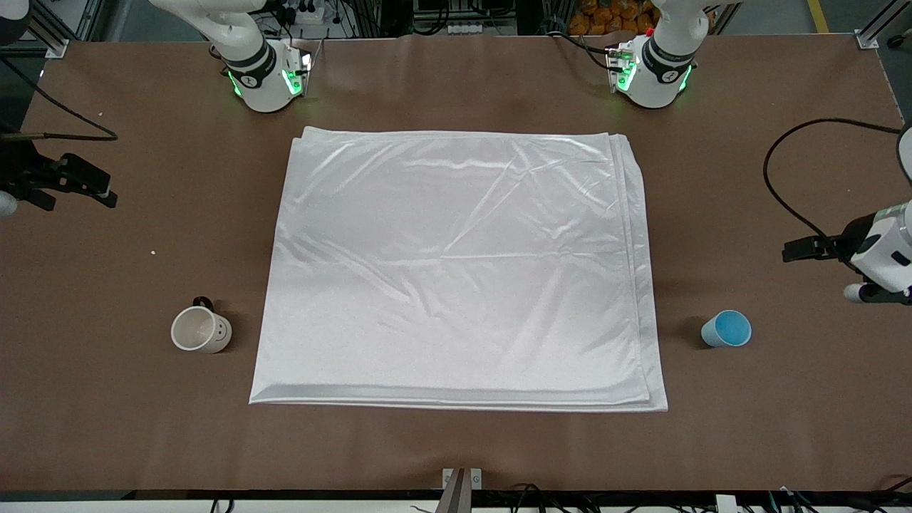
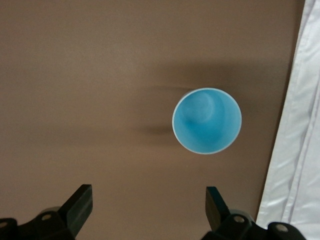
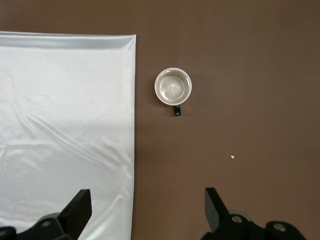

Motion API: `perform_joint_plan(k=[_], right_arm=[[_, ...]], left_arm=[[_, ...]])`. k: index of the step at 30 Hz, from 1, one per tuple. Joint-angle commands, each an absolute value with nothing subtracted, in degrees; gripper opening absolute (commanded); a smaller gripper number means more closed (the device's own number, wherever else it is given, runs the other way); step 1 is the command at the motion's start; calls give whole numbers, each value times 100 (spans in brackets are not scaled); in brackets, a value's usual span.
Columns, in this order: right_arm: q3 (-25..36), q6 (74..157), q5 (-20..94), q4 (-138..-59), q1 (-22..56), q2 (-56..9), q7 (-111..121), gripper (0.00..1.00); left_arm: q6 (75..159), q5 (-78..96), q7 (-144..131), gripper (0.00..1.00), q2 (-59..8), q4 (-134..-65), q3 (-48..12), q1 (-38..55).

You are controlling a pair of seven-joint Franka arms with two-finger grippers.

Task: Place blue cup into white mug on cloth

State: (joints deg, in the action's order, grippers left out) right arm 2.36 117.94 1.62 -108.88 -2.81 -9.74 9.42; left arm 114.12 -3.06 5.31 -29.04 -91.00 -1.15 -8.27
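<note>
While the blue cup (image 1: 726, 329) stands upright on the bare tabletop (image 1: 784, 427) off the cloth (image 1: 456, 271), toward the left arm's end, the left gripper (image 2: 149, 210) hovers above it with fingers spread wide. The white mug (image 1: 201, 329) stands on the tabletop at the right arm's end, also off the cloth. The right gripper (image 3: 148, 212) waits high nearby, fingers wide. Judgement: centre the 2 left fingers astride the cup rim before descending, and close gently so the cup does not tip.
</note>
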Motion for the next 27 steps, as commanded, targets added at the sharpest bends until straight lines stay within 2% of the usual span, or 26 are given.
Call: perform_joint_plan(k=[1,8,27], right_arm=[[229,12040,62,-10907,-272,-1361,1037,100],[229,12498,62,-10925,-237,-1863,1020,100],[229,13693,70,-10916,-255,-2882,984,98]], left_arm=[[11671,-387,483,100,-3120,-8965,-149,-879],[12243,-378,492,100,-3445,-8965,-167,-984],[12867,-334,360,100,-3797,-8974,-193,-914]])
